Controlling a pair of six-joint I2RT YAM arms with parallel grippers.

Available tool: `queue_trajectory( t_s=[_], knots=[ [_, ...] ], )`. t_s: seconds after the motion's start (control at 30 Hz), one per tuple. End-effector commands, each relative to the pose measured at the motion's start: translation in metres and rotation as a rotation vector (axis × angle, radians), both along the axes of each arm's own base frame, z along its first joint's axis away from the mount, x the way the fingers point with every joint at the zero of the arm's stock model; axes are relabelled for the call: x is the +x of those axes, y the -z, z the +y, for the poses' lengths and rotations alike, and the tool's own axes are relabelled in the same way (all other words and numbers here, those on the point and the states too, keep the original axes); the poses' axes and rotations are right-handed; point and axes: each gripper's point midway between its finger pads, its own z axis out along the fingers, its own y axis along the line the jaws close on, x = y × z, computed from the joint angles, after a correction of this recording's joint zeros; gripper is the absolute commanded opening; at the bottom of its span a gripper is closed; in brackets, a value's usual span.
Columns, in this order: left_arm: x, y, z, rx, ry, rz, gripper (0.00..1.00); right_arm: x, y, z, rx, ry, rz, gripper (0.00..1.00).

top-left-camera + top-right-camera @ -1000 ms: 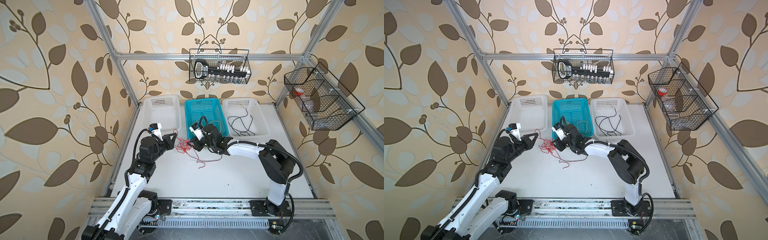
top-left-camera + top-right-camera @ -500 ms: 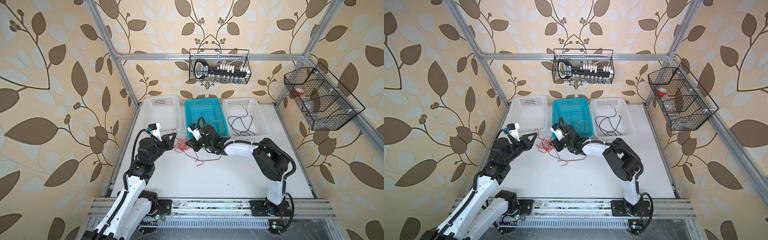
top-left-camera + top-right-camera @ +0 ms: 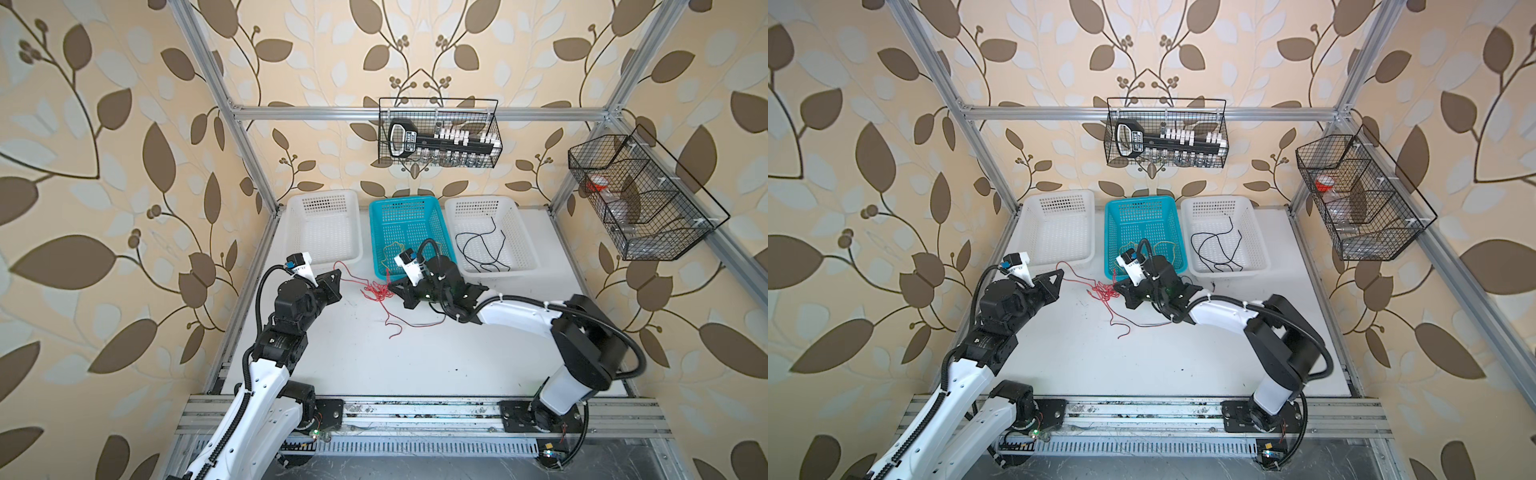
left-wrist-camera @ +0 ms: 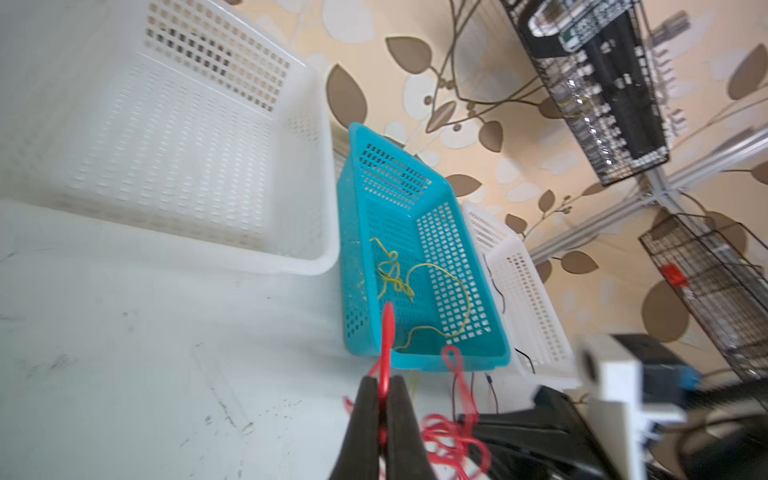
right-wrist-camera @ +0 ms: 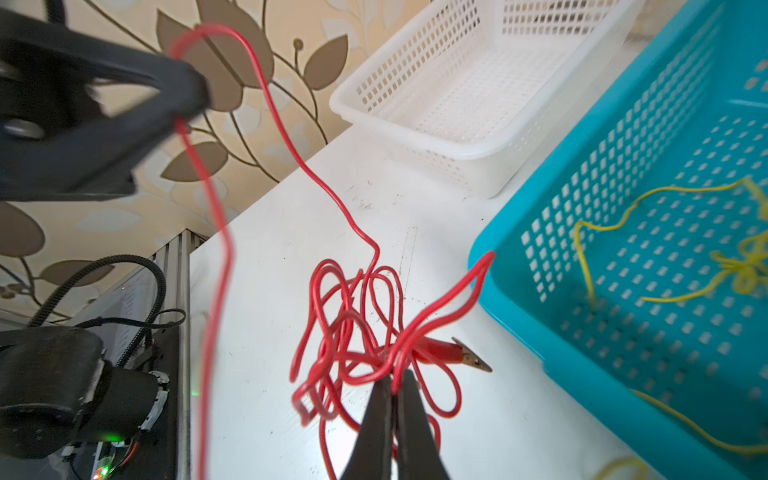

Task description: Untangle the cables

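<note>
Pinching a strand of the red cable (image 4: 388,332) with the left gripper (image 4: 384,382), its fingers (image 4: 365,415) pressed together on it and raised off the table (image 3: 415,365). Letting a bend of the strand poke out past those fingertips, toward the near rim of the blue basket (image 4: 482,361).

Clamping the knotted bundle of the same red cable with the right gripper (image 5: 394,380), its fingers (image 5: 376,419) closed tight and red loops bulging out on both sides of them. Spanning the gap between the two pairs of fingertips with one red strand, which sags toward the tabletop partway.

Dangling a red alligator clip (image 5: 457,353) above the table just beside the right fingertips, between them and the blue basket's wall. Reaching that basket's corner edge with one red loop; touching or just short, cannot tell. Trailing a loose red tail over the table behind the right fingers.

Showing the yellow cable (image 4: 392,278) coiled inside the blue basket, beyond both pairs of fingertips, and the black cables (image 3: 478,245) in the right-hand white basket (image 3: 525,249), off to the far side of the right fingers. Facing the left-hand white basket (image 3: 353,224) just ahead of the left fingertips.

Having little room ahead, with the basket rims close in front. Having broad bare tabletop behind both sets of fingers, toward the arm bases.
</note>
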Motion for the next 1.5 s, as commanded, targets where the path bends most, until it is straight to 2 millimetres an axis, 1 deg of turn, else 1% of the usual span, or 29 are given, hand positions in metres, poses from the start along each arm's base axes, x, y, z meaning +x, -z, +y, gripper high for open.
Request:
queue_trajectory(
  t_s=[0.0,0.13,0.17,0.27,0.43,0.6,0.8,0.87,1.0,1.13,1.17,1.23,1.3,1.4,1.47],
  knots=[
    [0.0,0.005,0.028,0.054,-0.16,0.049,0.0,0.005,-0.018,-0.035,-0.027,0.109,-0.088,0.0],
    [-0.006,0.028,0.054,0.092,-0.309,0.161,0.0,0.013,-0.03,-0.093,-0.085,0.299,-0.131,0.0],
    [-0.007,0.032,0.057,0.098,-0.332,0.177,0.0,0.015,-0.033,-0.111,-0.102,0.355,-0.141,0.0],
    [-0.01,0.038,0.065,0.106,-0.378,0.198,0.0,0.02,-0.042,-0.16,-0.14,0.498,-0.154,0.0],
    [-0.012,0.039,0.072,0.111,-0.418,0.207,0.0,0.019,-0.049,-0.236,-0.225,0.745,-0.155,0.0],
    [-0.011,0.038,0.074,0.122,-0.428,0.218,0.0,0.013,-0.047,-0.292,-0.225,0.898,-0.107,0.0],
    [-0.008,0.039,0.075,0.134,-0.435,0.234,0.0,0.005,-0.041,-0.343,-0.247,1.025,-0.053,0.0],
    [-0.008,0.038,0.075,0.132,-0.435,0.234,0.0,0.003,-0.04,-0.354,-0.226,1.05,-0.03,0.0],
    [-0.005,0.036,0.072,0.114,-0.423,0.22,0.0,0.001,-0.04,-0.357,-0.203,1.052,-0.029,0.0],
    [-0.007,0.032,0.076,0.136,-0.441,0.223,0.0,-0.003,-0.035,-0.373,-0.234,1.118,-0.008,0.0],
    [-0.007,0.03,0.076,0.14,-0.437,0.219,0.0,-0.003,-0.035,-0.374,-0.222,1.118,-0.007,0.0],
    [-0.005,0.024,0.073,0.132,-0.419,0.193,0.0,-0.002,-0.037,-0.368,-0.195,1.089,-0.017,0.0],
    [-0.002,0.016,0.065,0.107,-0.377,0.147,0.0,-0.001,-0.037,-0.359,-0.171,1.047,-0.019,0.0],
    [0.004,-0.002,0.051,0.062,-0.301,0.06,0.0,-0.002,-0.035,-0.344,-0.172,0.995,-0.037,0.0],
    [0.006,-0.018,0.038,0.041,-0.227,0.011,0.0,-0.003,-0.036,-0.33,-0.172,0.946,-0.052,0.0]
  ],
)
